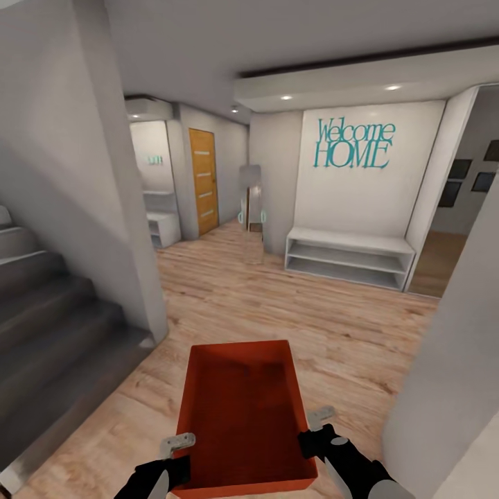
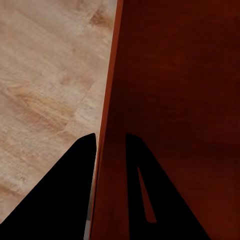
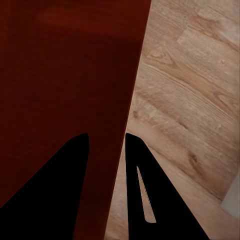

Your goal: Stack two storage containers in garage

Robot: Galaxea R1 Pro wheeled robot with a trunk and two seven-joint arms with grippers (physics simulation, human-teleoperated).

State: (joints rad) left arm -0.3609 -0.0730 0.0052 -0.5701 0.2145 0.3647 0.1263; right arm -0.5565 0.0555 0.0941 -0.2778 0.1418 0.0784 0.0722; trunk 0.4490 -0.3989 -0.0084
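A red-orange open-top storage container (image 1: 242, 409) hangs in front of me above light wood-plank flooring, carried between both arms. My left gripper (image 1: 179, 443) is shut on its left wall, one finger inside and one outside; in the left wrist view that gripper (image 2: 111, 137) straddles the thin wall of the container (image 2: 175, 100). My right gripper (image 1: 313, 424) is shut on the right wall in the same way, and in the right wrist view the gripper (image 3: 106, 136) pinches the wall edge of the container (image 3: 65, 75). The bin looks empty.
I am in a hallway. Dark stairs (image 1: 55, 333) rise at the left beside a white pillar (image 1: 118, 208). A white wall edge (image 1: 450, 374) stands close on the right. Ahead are a white bench shelf (image 1: 350, 260) under a "Welcome HOME" sign (image 1: 353, 145) and an orange door (image 1: 204, 180).
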